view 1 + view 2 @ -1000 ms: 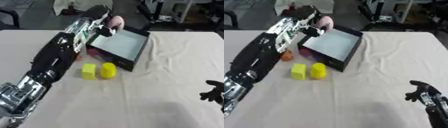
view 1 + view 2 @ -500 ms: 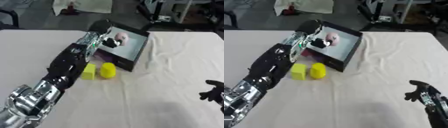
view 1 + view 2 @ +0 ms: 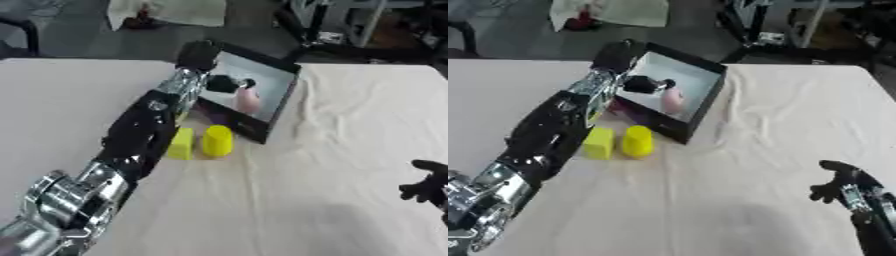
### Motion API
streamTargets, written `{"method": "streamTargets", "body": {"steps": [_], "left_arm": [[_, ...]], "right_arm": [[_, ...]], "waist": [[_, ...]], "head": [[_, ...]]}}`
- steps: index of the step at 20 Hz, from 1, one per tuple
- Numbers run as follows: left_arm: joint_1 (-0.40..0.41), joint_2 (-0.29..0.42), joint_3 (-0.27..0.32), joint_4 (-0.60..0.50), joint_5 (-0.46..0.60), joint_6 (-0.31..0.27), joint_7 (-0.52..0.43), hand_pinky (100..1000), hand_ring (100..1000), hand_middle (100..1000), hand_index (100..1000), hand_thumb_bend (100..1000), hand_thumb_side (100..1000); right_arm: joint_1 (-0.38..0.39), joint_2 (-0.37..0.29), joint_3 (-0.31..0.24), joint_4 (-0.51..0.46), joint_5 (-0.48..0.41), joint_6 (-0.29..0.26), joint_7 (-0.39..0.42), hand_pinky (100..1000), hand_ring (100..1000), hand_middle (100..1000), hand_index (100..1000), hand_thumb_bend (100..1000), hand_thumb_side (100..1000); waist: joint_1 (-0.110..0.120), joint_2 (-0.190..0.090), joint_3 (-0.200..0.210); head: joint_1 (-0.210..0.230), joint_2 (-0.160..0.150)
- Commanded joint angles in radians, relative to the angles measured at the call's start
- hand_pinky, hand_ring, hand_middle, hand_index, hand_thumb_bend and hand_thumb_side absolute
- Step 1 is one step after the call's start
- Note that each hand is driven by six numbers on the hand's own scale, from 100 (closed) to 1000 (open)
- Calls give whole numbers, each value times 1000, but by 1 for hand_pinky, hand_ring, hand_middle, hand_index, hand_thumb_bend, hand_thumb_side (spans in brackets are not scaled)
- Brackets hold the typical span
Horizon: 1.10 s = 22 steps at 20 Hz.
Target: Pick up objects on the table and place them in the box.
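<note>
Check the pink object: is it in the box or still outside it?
In the box. The pink object lies on the pale floor inside the black-walled box, beside the left hand.

The left arm is stretching diagonally from the lower left up toward the far middle, fully extended, its black and silver segments lying in 1 long line. Its left hand [image 3: 642, 84] is showing dark at the end, fingers too blurred to read. The right hand [image 3: 840, 184] is idling at the lower right, fingers spread and relaxed.
</note>
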Motion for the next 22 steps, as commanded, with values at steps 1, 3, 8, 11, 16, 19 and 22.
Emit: {"method": "streamTargets", "body": {"steps": [1,3,8,11,16,19,22], "left_arm": [[-38,83,-38,-49,24,-43,-47,761,712,784,912,627,776],[-37,136,-71,-78,57,-77,-81,764,710,779,913,593,742],[16,271,-123,-57,142,-162,-166,779,722,792,917,539,658],[56,314,-133,-5,192,-212,-216,778,722,791,908,515,609],[98,327,-88,89,182,-295,-299,771,716,784,898,502,579],[106,322,-46,109,153,-327,-349,762,701,768,881,470,550],[111,316,-23,92,148,-322,-405,753,673,742,854,417,516]], "right_arm": [[-3,-7,-11,-10,2,-2,-6,686,490,326,757,100,740],[-1,-8,-14,-10,4,-2,-9,686,490,326,757,100,745],[5,-9,-15,-10,13,-2,-11,686,490,326,757,100,750],[7,-9,-15,-11,16,-3,-12,686,490,326,757,100,748],[10,-7,-16,-12,18,-4,-13,686,490,326,757,100,748],[11,-5,-17,-11,18,-4,-14,686,490,326,757,100,751],[10,-4,-17,-12,18,-4,-14,686,490,326,757,100,751]], "waist": [[-9,-12,6],[-7,-14,15],[-1,-14,24],[-1,-13,25],[-5,-13,28],[-6,-12,29],[-7,-12,29]], "head": [[-15,-2],[-24,-2],[-31,-2],[-35,-2],[-40,-2],[-40,-2],[-41,-2]]}}
